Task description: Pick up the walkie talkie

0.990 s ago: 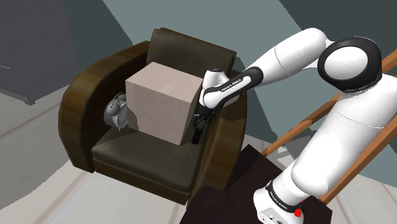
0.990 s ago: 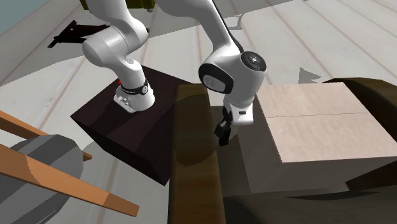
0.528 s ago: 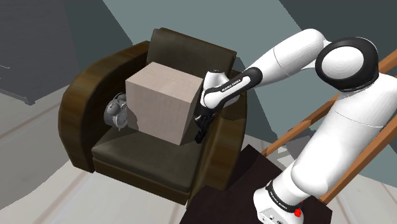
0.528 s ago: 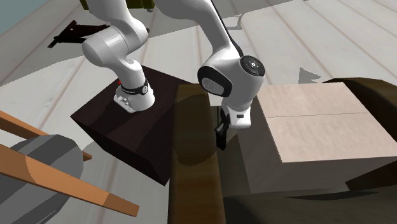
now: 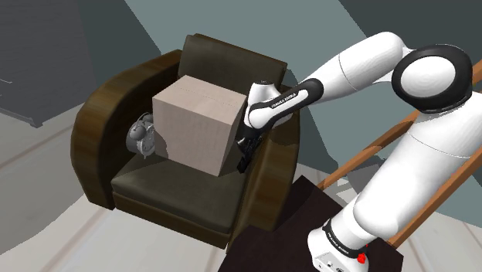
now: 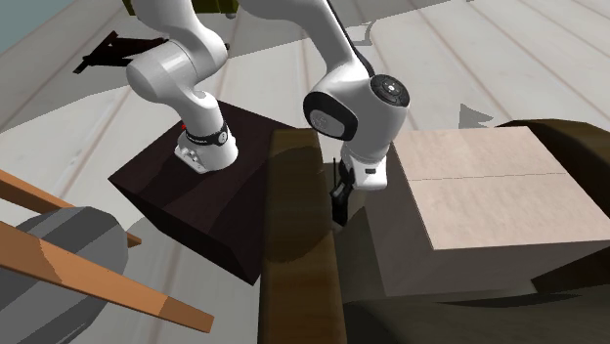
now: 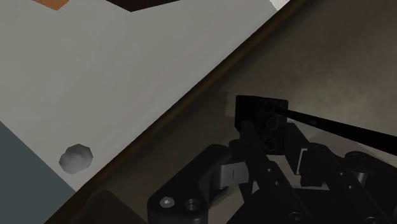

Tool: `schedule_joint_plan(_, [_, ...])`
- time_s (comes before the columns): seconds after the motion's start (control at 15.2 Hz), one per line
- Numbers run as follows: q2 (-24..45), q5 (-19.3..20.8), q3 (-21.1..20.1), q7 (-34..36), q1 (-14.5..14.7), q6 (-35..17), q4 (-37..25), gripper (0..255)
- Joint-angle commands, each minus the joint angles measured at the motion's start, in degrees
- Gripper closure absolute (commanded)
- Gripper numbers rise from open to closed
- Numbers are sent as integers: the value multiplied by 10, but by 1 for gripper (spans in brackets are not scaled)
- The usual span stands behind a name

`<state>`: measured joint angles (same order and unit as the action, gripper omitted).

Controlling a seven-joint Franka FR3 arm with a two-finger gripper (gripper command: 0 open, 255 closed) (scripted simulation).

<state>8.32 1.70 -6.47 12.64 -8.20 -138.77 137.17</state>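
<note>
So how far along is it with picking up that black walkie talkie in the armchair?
Reaching looks done: the black gripper sits low between the beige box and the arm of the dark brown armchair. In hand: the black walkie talkie with its thin antenna is right at the gripper, though a grip isn't clear. Left: lifting it out of the chair.

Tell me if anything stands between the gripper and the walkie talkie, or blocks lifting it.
Nothing stands between them: the gripper looks shut on the walkie talkie. The box and the armchair's armrest flank it closely, but nothing visible lies above it.
</note>
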Motion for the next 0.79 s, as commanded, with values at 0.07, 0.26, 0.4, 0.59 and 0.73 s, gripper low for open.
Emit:
schedule_joint_plan(0.07, [-21, -4, 0, -1, -2, 24, -2, 255])
schedule_joint_plan(0.26, [-40, -7, -1, -4, -2, 47, -6, 255])
schedule_joint_plan(0.4, [-52, -9, -1, -5, -2, 63, -10, 255])
schedule_joint_plan(0.59, [-70, -12, -2, -7, -3, 86, -16, 255])
schedule_joint_plan(0.73, [-71, -12, -2, -8, -3, 87, -16, 255])
